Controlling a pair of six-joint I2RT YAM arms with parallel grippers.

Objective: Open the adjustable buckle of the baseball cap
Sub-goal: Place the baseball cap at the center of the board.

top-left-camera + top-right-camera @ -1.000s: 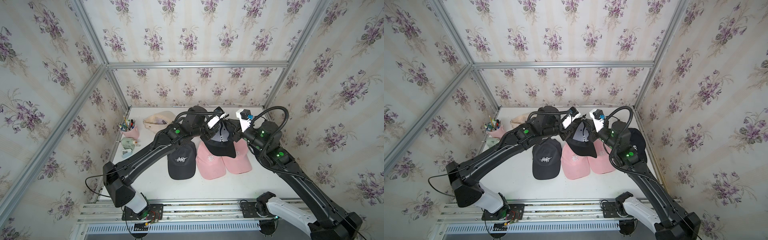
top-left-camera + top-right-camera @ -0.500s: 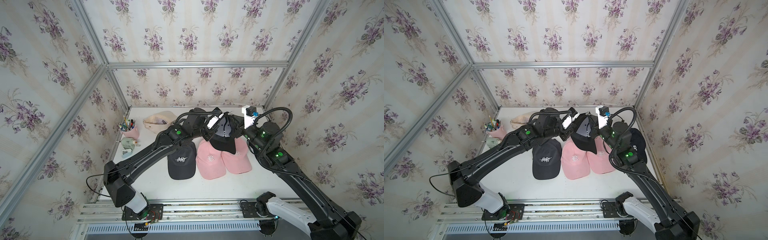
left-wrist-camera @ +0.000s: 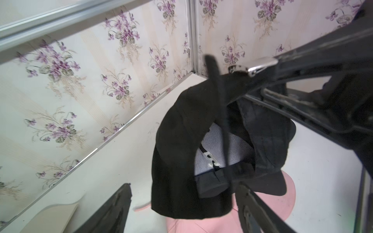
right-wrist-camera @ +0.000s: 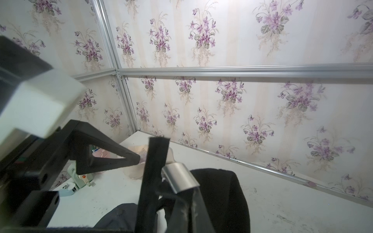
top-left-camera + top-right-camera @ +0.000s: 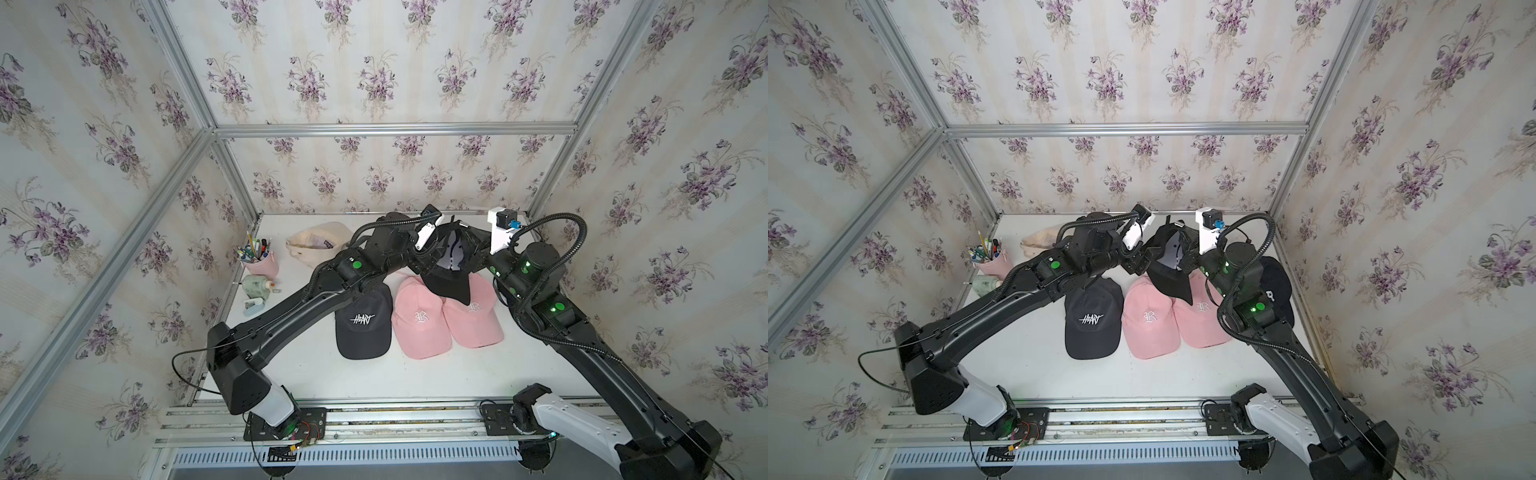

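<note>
While the right claw (image 3: 282,62) pinches the back strap (image 4: 153,171) just beside the metal buckle (image 4: 179,178), the black cap (image 5: 449,286) hangs in the air over the pink caps (image 5: 419,320) on the surface (image 5: 374,374). The left claw (image 3: 183,187) stands spread, one finger (image 4: 121,153) near the strap's loose tail, gripping nothing. The step in hand seems to be freeing the buckle; next, the left claw likely must close on the clasp or tail and pull.

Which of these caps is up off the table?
The black cap with pale lining showing, hanging in the air above the pink ones; the HEART cap and the others lie on the table.
</note>
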